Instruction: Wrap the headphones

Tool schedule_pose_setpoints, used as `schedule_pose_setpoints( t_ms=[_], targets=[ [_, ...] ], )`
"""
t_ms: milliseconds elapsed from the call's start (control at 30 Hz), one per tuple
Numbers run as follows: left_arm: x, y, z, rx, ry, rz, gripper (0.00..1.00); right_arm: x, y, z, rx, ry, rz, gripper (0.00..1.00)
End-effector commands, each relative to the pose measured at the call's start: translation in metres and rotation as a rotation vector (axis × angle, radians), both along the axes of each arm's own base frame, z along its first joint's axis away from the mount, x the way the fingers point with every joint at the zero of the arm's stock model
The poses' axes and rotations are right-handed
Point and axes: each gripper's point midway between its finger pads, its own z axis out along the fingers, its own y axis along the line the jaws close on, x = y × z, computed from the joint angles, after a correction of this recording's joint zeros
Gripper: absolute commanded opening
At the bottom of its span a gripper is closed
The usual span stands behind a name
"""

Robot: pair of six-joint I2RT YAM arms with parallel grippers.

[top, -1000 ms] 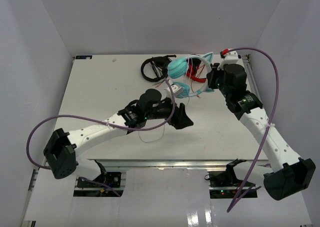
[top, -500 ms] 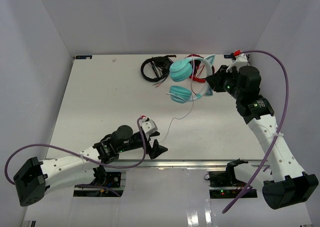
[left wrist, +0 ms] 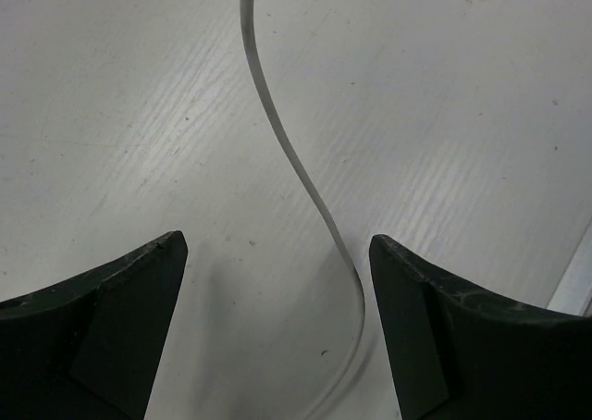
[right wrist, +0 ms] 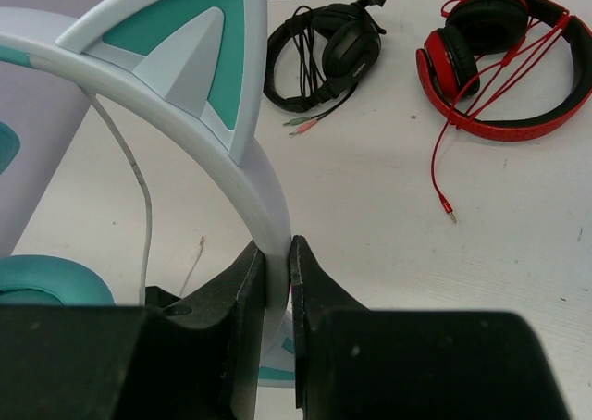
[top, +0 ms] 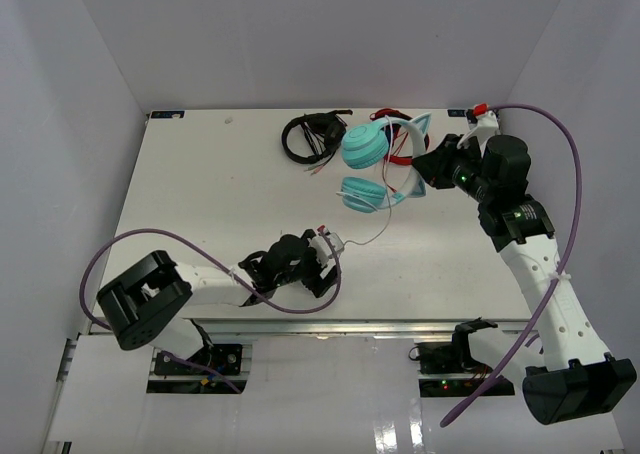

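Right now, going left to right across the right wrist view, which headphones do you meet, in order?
The teal headphones, black headphones, red headphones.

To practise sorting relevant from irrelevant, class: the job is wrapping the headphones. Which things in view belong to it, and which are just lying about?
Belong: teal padded over-ear headphones with pale cat-ear headband; their thin white cable.
Lying about: black plastic headphones; red plastic headphones.
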Motion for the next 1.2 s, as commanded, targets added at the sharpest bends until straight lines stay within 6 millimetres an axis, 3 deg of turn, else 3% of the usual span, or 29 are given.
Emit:
schedule_pose_setpoints(
  t_ms=[0,67,167,233,300,400,433,500,633,667,700,767,800,900,967,1067,1167],
  targets=[
    [0.017,-0.012,0.008,-0.001,-0.046,0.013,0.83,-0.007,0.006,0.033,0.082,-0.083,0.037,0.08],
    [0.018,-0.016,0.000,0.022,-0.014,0.009,0.69,-0.007,0.007,0.033,0.088,-0.078,0.041,0.08],
    [0.015,-0.020,-0.003,0.019,0.023,0.001,0.17,-0.008,0.006,0.035,0.091,-0.079,0.045,0.08],
    [0.012,-0.020,0.001,0.002,0.022,-0.005,0.00,-0.011,0.007,0.038,0.094,-0.085,0.064,0.08],
    [0.011,-0.013,0.006,-0.002,-0.007,-0.008,0.00,-0.019,0.015,0.042,0.086,-0.102,0.140,0.08],
    [0.013,-0.001,0.018,-0.004,-0.029,-0.038,0.00,-0.051,0.040,0.047,0.014,-0.224,0.420,0.08],
    [0.023,0.006,0.030,-0.024,-0.047,-0.021,0.00,-0.057,0.041,0.044,-0.033,-0.276,0.472,0.08],
    [0.030,0.014,0.043,-0.049,-0.025,-0.033,0.00,-0.075,0.046,0.033,-0.070,-0.300,0.573,0.08],
    [0.064,0.046,0.087,-0.118,0.028,0.023,0.00,-0.082,0.038,-0.005,-0.268,-0.356,0.623,0.08],
    [0.075,0.046,0.111,-0.159,0.019,0.009,0.00,-0.086,0.038,-0.018,-0.299,-0.334,0.634,0.08],
    [0.079,0.046,0.125,-0.170,0.047,0.004,0.00,-0.081,0.033,-0.025,-0.357,-0.347,0.607,0.08],
    [0.078,0.047,0.133,-0.165,0.120,-0.003,0.00,-0.068,0.020,-0.045,-0.469,-0.335,0.535,0.08],
    [0.081,0.043,0.150,-0.190,0.101,-0.017,0.00,-0.067,0.019,-0.051,-0.479,-0.327,0.529,0.08],
    [0.071,0.032,0.187,-0.299,0.191,-0.018,0.00,-0.033,-0.012,-0.070,-0.653,-0.322,0.330,0.08],
    [0.066,0.023,0.210,-0.364,0.241,-0.012,0.00,-0.018,-0.021,-0.082,-0.716,-0.310,0.253,0.08],
    [0.044,-0.002,0.234,-0.404,0.302,-0.077,0.00,0.002,-0.032,-0.087,-0.749,-0.280,0.102,0.08],
    [0.013,-0.030,0.240,-0.398,0.400,-0.159,0.00,0.021,-0.034,-0.082,-0.736,-0.262,-0.051,0.08]
  ],
)
